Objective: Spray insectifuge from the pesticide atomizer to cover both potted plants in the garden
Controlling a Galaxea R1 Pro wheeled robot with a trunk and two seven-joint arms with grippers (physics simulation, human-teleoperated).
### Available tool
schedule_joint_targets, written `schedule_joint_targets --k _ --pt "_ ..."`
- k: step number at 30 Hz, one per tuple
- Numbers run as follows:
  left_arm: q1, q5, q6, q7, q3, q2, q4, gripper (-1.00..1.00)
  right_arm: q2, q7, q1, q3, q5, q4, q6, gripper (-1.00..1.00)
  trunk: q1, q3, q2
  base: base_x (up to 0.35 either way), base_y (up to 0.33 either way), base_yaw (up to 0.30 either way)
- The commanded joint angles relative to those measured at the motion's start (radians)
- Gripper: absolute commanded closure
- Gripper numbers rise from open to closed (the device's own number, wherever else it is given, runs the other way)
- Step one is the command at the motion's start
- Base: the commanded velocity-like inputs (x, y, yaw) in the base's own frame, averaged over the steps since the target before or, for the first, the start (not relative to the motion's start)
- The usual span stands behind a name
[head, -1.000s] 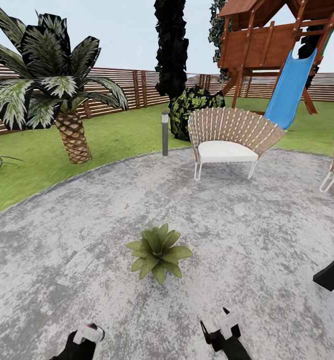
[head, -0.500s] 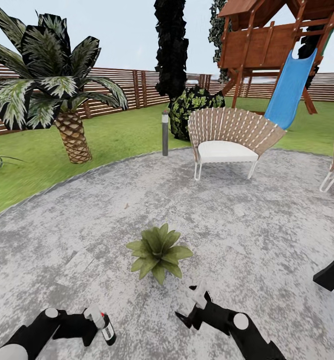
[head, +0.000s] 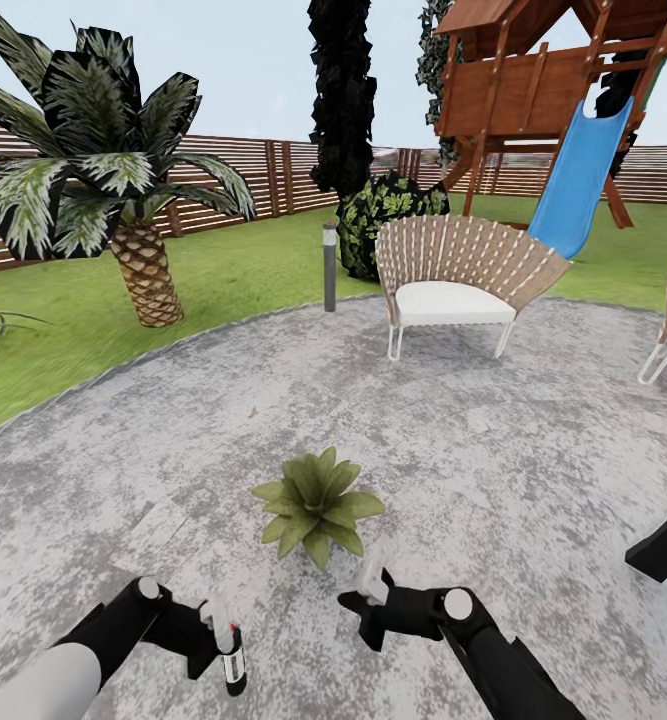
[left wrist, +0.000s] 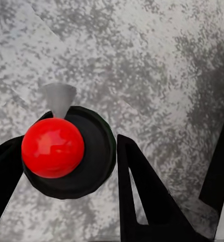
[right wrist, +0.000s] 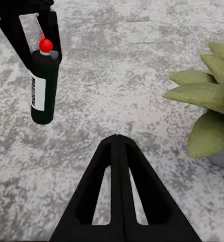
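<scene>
Grey patio [head: 533, 470], atomizer [head: 232, 655] in left fingers [head: 216, 612], label unreadable

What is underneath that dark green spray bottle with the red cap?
Only speckled grey paving lies beneath the dark green spray bottle, which hangs from the left gripper. The bottle hides the spot directly below it.

Count: one potted plant [head: 317, 505], one pesticide atomizer [head: 232, 658], two chairs [head: 463, 282], one bollard [head: 330, 266], one palm [head: 103, 160], one slide [head: 580, 182].

Grey patio [head: 493, 470] underfoot, lawn [head: 223, 280] beyond. Palm [head: 103, 160] at 10 o'clock, bollard [head: 330, 266] at 12, wicker chair [head: 463, 275] at 1, slide [head: 578, 180], slatted fence [head: 273, 180] behind.
</scene>
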Motion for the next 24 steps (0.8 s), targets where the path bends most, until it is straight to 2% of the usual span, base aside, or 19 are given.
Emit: schedule_joint_targets --k 1,3,6,10,20,24 --pt "0.000 -0.001 0.000 -0.001 -0.032 -0.004 -0.008 1.00 -0.001 0.003 -0.001 0.012 0.007 -0.002 -0.001 1.00 0.000 -0.001 0.000 0.000 0.000 0.000" --pt "0.000 -0.001 0.001 -0.001 -0.053 -0.018 -0.016 1.00 -0.001 0.004 -0.001 0.019 0.007 -0.002 0.000 1.00 0.000 -0.001 0.000 0.000 0.000 0.000" --pt "0.001 -0.001 0.001 -0.002 -0.064 -0.032 -0.022 1.00 -0.001 0.005 -0.002 0.022 0.008 -0.002 0.000 1.00 0.000 -0.001 0.000 0.000 0.000 0.000" --pt "0.001 0.002 0.000 -0.003 -0.067 -0.044 -0.024 1.00 -0.001 0.005 -0.003 0.023 0.009 -0.002 0.000 1.00 0.000 -0.001 0.000 0.000 0.000 0.000" --pt "0.001 0.002 -0.011 -0.009 -0.068 -0.096 -0.024 1.00 -0.001 0.006 -0.003 0.028 0.008 -0.002 0.000 1.00 0.000 -0.001 0.000 0.000 0.000 0.000" --pt "0.001 0.002 -0.013 -0.009 -0.068 -0.115 -0.024 1.00 -0.001 0.029 -0.003 0.028 0.008 -0.002 0.000 1.00 0.000 -0.001 0.000 0.000 0.000 0.000"
